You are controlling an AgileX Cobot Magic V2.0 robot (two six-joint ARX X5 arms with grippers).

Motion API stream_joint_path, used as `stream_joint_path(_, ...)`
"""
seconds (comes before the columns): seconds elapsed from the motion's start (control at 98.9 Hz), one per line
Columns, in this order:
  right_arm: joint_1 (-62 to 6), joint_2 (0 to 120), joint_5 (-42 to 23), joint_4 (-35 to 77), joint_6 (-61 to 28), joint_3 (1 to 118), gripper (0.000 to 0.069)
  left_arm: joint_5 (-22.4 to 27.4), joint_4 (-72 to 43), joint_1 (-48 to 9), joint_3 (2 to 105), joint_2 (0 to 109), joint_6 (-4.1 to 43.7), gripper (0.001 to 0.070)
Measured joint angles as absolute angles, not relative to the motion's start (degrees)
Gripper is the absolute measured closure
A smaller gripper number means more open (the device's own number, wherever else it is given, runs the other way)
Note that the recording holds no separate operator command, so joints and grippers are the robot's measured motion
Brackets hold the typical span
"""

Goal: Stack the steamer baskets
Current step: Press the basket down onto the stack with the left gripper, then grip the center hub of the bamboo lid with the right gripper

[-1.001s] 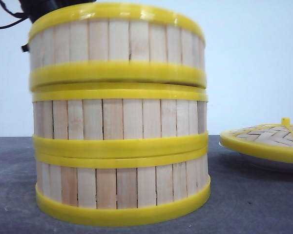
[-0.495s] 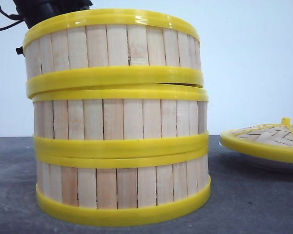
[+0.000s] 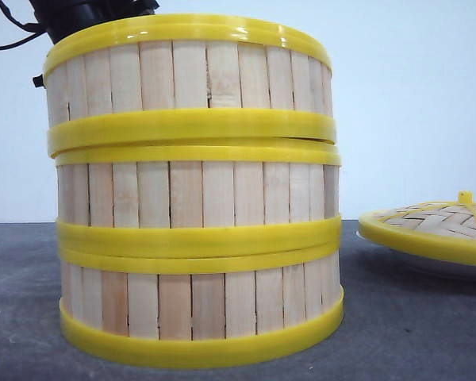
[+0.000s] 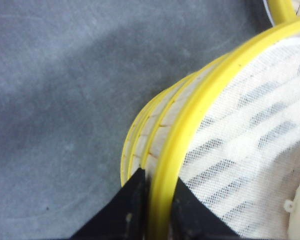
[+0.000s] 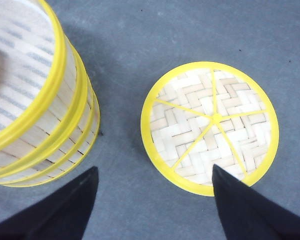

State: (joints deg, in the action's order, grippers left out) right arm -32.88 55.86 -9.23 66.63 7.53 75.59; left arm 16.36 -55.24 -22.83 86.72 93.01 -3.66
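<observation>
Three steamer baskets of pale slats and yellow rims stand one on another close in the front view: bottom (image 3: 198, 305), middle (image 3: 198, 194), top (image 3: 190, 75). The top basket (image 4: 200, 115) sits slightly askew on the middle one. My left gripper (image 4: 157, 200) is shut on the top basket's yellow rim, one finger outside the wall and one inside over the white mesh liner; its black body shows behind the stack (image 3: 71, 16). My right gripper (image 5: 152, 200) hangs open above bare table between the stack (image 5: 45, 125) and the lid, holding nothing.
A woven domed lid (image 5: 210, 127) with yellow rim and knob lies right of the stack, also seen low at the right in the front view (image 3: 432, 226) on a white plate (image 3: 444, 266). Dark grey table (image 3: 412, 325) surrounds everything.
The top basket tilted and shifted left half a second ago, then came back right and nearly level on the middle basket. The left gripper stays on its rim.
</observation>
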Motion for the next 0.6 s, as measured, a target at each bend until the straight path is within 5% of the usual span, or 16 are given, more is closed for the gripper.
stream_joint_path(0.596, -32.88, 55.86, -9.23, 66.61, 7.53, 75.59, 0.0247, 15.94, -52.82, -24.32, 86.7, 93.06, -2.74, 0.0681)
